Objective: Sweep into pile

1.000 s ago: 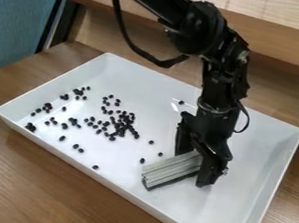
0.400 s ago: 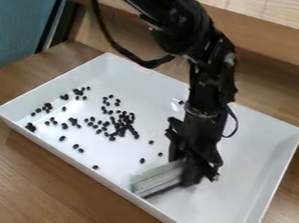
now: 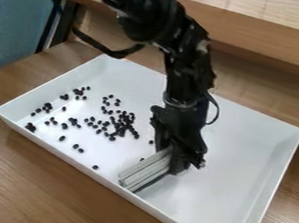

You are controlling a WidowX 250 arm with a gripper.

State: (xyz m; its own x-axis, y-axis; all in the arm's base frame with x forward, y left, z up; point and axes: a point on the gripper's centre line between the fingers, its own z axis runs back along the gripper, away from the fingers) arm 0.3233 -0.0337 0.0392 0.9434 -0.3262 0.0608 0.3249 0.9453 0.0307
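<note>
Evidently, the sweeping itself was the step in hand: the bar (image 3: 146, 171) was gripped by the end effector (image 3: 174, 159) and was held low in the tray (image 3: 235, 152), its free end angled down close to the near wall. The tray was supported by the surface (image 3: 31, 176). The beans (image 3: 121, 125) were scattered over the half of the tray toward the picture's left, most thickly near its middle, with small clumps and singles strewn around them. One was seen just beside the bar's upper edge, another a little above it, and a third was left on its own toward the near wall. No single pile had been formed, so the task was judged to be at a fairly early stage. For the next move, the bar was needed flat against the tray floor, with its long side turned to the beans, so that the nearest strays could be pushed toward the thick middle group. A slow, level stroke was called for: if the bar were tipped or lifted, beans might be let through beneath it, and if it were driven too fast, they might be rolled farther apart.
</note>
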